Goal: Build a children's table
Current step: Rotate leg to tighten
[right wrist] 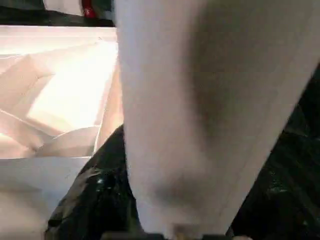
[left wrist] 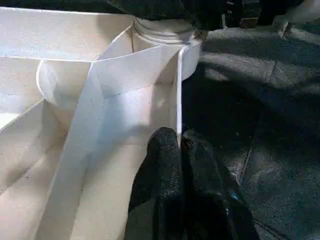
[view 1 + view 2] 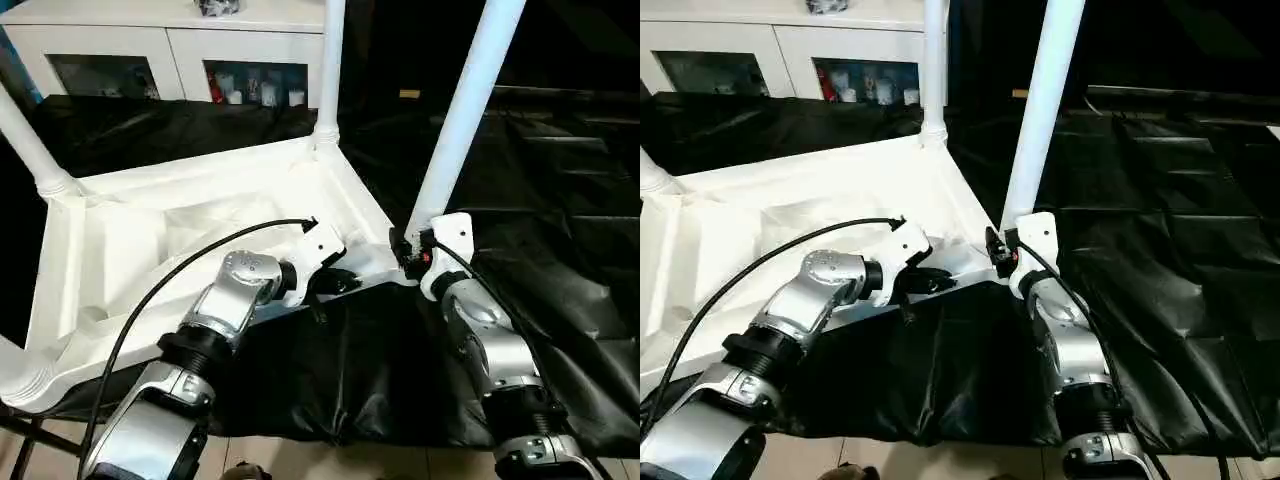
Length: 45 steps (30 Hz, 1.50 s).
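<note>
The white tabletop [image 3: 120, 250] lies upside down on black cloth, ribbed underside up. Legs stand in its far corner socket [image 3: 330, 70] and its left corner socket [image 3: 25, 140]. Another leg's base shows at the near left corner [image 3: 15, 375]. My left gripper [image 3: 335, 282] is shut on the thin raised rim [image 2: 178, 90] of the near edge, close to the right corner socket [image 2: 160, 30]. My right gripper [image 3: 410, 250] is shut on the bottom of a long white leg [image 3: 465, 110] that leans up to the right over that corner. Close up, this leg's foot is out of sight.
A white cabinet [image 3: 150, 40] with glass-fronted compartments stands behind the tabletop. Crinkled black cloth [image 3: 560, 200] covers the surface to the right and in front. Pale floor [image 3: 330, 460] shows below the cloth's near edge. A black cable [image 3: 170, 285] arcs over my left forearm.
</note>
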Available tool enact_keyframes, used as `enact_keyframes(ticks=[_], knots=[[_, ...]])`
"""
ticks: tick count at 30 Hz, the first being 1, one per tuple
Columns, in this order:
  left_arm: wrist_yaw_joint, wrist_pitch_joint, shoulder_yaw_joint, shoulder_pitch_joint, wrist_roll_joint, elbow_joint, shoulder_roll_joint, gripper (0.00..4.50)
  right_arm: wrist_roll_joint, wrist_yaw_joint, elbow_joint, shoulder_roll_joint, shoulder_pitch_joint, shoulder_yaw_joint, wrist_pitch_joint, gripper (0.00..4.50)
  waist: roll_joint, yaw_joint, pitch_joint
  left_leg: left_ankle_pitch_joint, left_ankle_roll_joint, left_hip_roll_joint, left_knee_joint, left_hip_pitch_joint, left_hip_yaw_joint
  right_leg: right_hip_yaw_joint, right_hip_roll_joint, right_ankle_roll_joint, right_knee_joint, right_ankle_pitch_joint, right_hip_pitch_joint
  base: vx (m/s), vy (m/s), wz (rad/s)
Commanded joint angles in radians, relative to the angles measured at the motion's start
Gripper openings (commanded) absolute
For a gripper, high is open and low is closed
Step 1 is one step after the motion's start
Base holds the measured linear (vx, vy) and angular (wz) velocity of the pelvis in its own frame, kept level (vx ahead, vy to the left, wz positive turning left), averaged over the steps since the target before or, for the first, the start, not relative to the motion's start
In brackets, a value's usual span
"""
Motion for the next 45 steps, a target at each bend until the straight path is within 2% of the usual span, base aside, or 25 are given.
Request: enact_keyframes(ticks=[1, 3, 5, 6, 7, 9, 11, 13, 15, 17, 18, 19, 23, 28, 31, 32, 34, 38, 39, 40, 42, 44, 45], knots=[[-0.061, -0.023, -0.045, 0.005, -0.024, -0.035, -0.024, 0.0, 0.011, 0.12, 0.028, 0.028, 0.027, 0.119, 0.026, 2.74, -0.008, 0.001, -0.042, -0.228, 0.045, 0.035, -0.07, 0.0, -0.01, 0.045, -0.057, -0.18, -0.083, -0.209, 0.033, 0.0, 0.0, 0.0], [-0.103, -0.034, -0.046, 0.013, -0.033, -0.043, 0.004, 0.0, 0.02, 0.183, 0.005, -0.009, 0.04, 0.136, 0.021, 3.0, -0.01, 0.001, -0.043, -0.206, 0.054, 0.035, -0.067, 0.0, -0.009, 0.045, -0.056, -0.187, -0.08, -0.184, 0.034, 0.0, 0.0, 0.0], [-0.127, -0.043, -0.048, 0.016, -0.038, -0.046, 0.022, 0.0, 0.025, 0.224, -0.007, -0.031, 0.047, 0.147, 0.018, 3.0, -0.009, 0.001, -0.044, -0.183, 0.065, 0.034, -0.066, -0.004, -0.009, 0.044, -0.055, -0.191, -0.076, -0.155, 0.039, 0.0, 0.0, 0.0], [-0.168, -0.058, -0.049, 0.02, -0.049, -0.05, 0.044, 0.0, 0.044, 0.294, -0.033, -0.061, 0.059, 0.158, 0.022, 3.0, -0.006, 0.002, -0.046, -0.176, 0.069, 0.036, -0.063, 0.0, -0.009, 0.045, -0.055, -0.203, -0.074, -0.125, 0.037, 0.0, 0.0, 0.0], [-0.203, -0.072, -0.051, 0.022, -0.057, -0.054, 0.063, 0.0, 0.068, 0.357, -0.06, -0.085, 0.071, 0.166, 0.031, 3.0, -0.008, 0.002, -0.045, -0.168, 0.076, 0.035, -0.062, 0.0, -0.01, 0.044, -0.053, -0.207, -0.072, -0.102, 0.041, 0.0, 0.0, 0.0], [-0.256, -0.085, -0.054, 0.025, -0.07, -0.063, 0.089, 0.0, 0.1, 0.453, -0.102, -0.121, 0.09, 0.179, 0.044, 3.0, -0.006, 0.001, -0.05, -0.11, 0.112, 0.035, -0.053, -0.001, -0.008, 0.043, -0.049, -0.241, -0.056, 0.042, 0.043, 0.0, 0.0, 0.0], [-0.298, -0.086, -0.057, 0.023, -0.075, -0.066, 0.112, 0.0, 0.128, 0.551, -0.145, -0.164, 0.108, 0.2, 0.06, 3.0, -0.003, 0.002, -0.049, -0.105, 0.129, 0.036, -0.052, 0.001, -0.007, 0.041, -0.049, -0.261, -0.053, 0.074, 0.041, 0.0, 0.0, 0.0], [-0.328, -0.091, -0.06, 0.022, -0.078, -0.065, 0.127, 0.0, 0.146, 0.628, -0.177, -0.198, 0.121, 0.221, 0.076, 3.0, -0.003, 0.005, -0.046, -0.125, 0.131, 0.037, -0.052, 0.001, -0.006, 0.039, -0.049, -0.268, -0.056, 0.049, 0.043, 0.0, 0.0, 0.0], [-0.376, -0.104, -0.067, 0.018, -0.078, -0.06, 0.148, 0.0, 0.164, 0.751, -0.222, -0.258, 0.139, 0.257, 0.098, 3.0, -0.003, 0.011, -0.044, -0.16, 0.121, 0.043, -0.054, 0.005, -0.004, 0.04, -0.051, -0.272, -0.06, -0.008, 0.039, 0.0, 0.0, 0.0], [-0.382, -0.107, -0.067, 0.016, -0.078, -0.058, 0.15, 0.0, 0.167, 0.771, -0.228, -0.269, 0.142, 0.264, 0.1, 3.0, -0.002, 0.011, -0.041, -0.178, 0.11, 0.043, -0.058, 0.003, -0.004, 0.041, -0.053, -0.27, -0.063, -0.053, 0.039, 0.0, 0.0, 0.0], [-0.404, -0.117, -0.07, 0.009, -0.082, -0.048, 0.159, 0.0, 0.179, 0.838, -0.251, -0.307, 0.149, 0.287, 0.112, 3.0, -0.002, 0.013, -0.039, -0.194, 0.102, 0.043, -0.06, 0.005, -0.004, 0.041, -0.054, -0.264, -0.068, -0.088, 0.039, 0.0, 0.0, 0.0], [-0.417, -0.123, -0.074, 0.005, -0.084, -0.042, 0.165, 0.0, 0.183, 0.876, -0.263, -0.33, 0.153, 0.299, 0.117, 2.86, -0.002, 0.016, -0.04, -0.201, 0.099, 0.045, -0.059, 0.008, -0.003, 0.043, -0.056, -0.263, -0.068, -0.103, 0.037, 0.0, 0.0, 0.0], [-0.444, -0.134, -0.079, -0.006, -0.085, -0.028, 0.175, 0.0, 0.188, 0.947, -0.28, -0.371, 0.154, 0.321, 0.136, 2.66, -0.003, 0.023, -0.042, -0.186, 0.099, 0.046, -0.058, 0.006, -0.003, 0.043, -0.058, -0.262, -0.066, -0.103, 0.039, 0.0, 0.0, 0.0], [-0.469, -0.14, -0.076, -0.013, -0.084, -0.019, 0.183, 0.0, 0.197, 0.965, -0.284, -0.368, 0.143, 0.325, 0.158, 2.29, -0.002, 0.028, -0.044, -0.161, 0.098, 0.044, -0.056, 0.004, -0.004, 0.042, -0.058, -0.268, -0.063, -0.073, 0.039, 0.0, 0.0, 0.0], [-0.468, -0.135, -0.071, -0.011, -0.086, -0.021, 0.182, 0.0, 0.204, 0.959, -0.295, -0.361, 0.147, 0.325, 0.17, 2.16, -0.002, 0.028, -0.045, -0.161, 0.096, 0.044, -0.057, 0.004, -0.005, 0.041, -0.058, -0.265, -0.062, -0.076, 0.04, 0.0, 0.0, 0.0], [-0.466, -0.133, -0.069, -0.01, -0.087, -0.021, 0.181, 0.0, 0.206, 0.958, -0.297, -0.361, 0.15, 0.324, 0.171, 2.16, 0.002, 0.029, -0.046, -0.164, 0.095, 0.044, -0.057, 0.005, -0.005, 0.041, -0.059, -0.267, -0.063, -0.079, 0.039, 0.0, 0.0, 0.0], [-0.464, -0.131, -0.068, -0.008, -0.089, -0.019, 0.179, 0.0, 0.21, 0.96, -0.301, -0.361, 0.155, 0.324, 0.175, 2.12, 0.0, 0.028, -0.045, -0.172, 0.091, 0.044, -0.057, 0.006, -0.004, 0.042, -0.058, -0.267, -0.064, -0.088, 0.039, 0.0, 0.0, 0.0], [-0.407, -0.107, -0.055, 0.009, -0.088, -0.03, 0.166, 0.0, 0.219, 0.875, -0.31, -0.325, 0.187, 0.279, 0.182, 2.05, 0.0, 0.029, -0.044, -0.175, 0.086, 0.044, -0.059, 0.005, -0.004, 0.043, -0.059, -0.264, -0.065, -0.093, 0.039, 0.0, 0.0, 0.0], [-0.378, -0.1, -0.052, 0.01, -0.08, -0.028, 0.158, 0.0, 0.222, 0.837, -0.309, -0.306, 0.194, 0.259, 0.181, 2.05, -0.006, 0.027, -0.044, -0.189, 0.081, 0.044, -0.061, 0.006, -0.004, 0.042, -0.059, -0.259, -0.068, -0.119, 0.039, 0.0, 0.0, 0.0], [-0.378, -0.1, -0.052, 0.01, -0.08, -0.028, 0.158, 0.0, 0.222, 0.837, -0.309, -0.306, 0.194, 0.259, 0.181, 2.04, -0.004, 0.027, -0.043, -0.197, 0.077, 0.045, -0.062, 0.006, -0.005, 0.043, -0.06, -0.256, -0.069, -0.137, 0.037, 0.0, 0.0, 0.0], [-0.329, -0.082, -0.046, 0.016, -0.069, -0.034, 0.141, 0.0, 0.21, 0.739, -0.295, -0.259, 0.202, 0.222, 0.177, 2.02, -0.003, 0.026, -0.038, -0.251, 0.054, 0.046, -0.068, 0.011, -0.006, 0.046, -0.063, -0.237, -0.08, -0.233, 0.031, 0.0, 0.0, 0.0], [-0.269, -0.055, -0.041, 0.023, -0.06, -0.047, 0.115, 0.0, 0.175, 0.606, -0.259, -0.203, 0.198, 0.19, 0.177, 2.0, -0.01, 0.023, -0.036, -0.273, 0.034, 0.045, -0.074, 0.012, -0.009, 0.046, -0.066, -0.216, -0.087, -0.301, 0.03, 0.0, 0.0, 0.0], [-0.269, -0.055, -0.041, 0.023, -0.06, -0.047, 0.115, 0.0, 0.175, 0.606, -0.259, -0.203, 0.198, 0.19, 0.177, 1.99, -0.01, 0.021, -0.035, -0.275, 0.027, 0.045, -0.075, 0.009, -0.009, 0.047, -0.065, -0.208, -0.086, -0.315, 0.03, 0.0, 0.0, 0.0]])
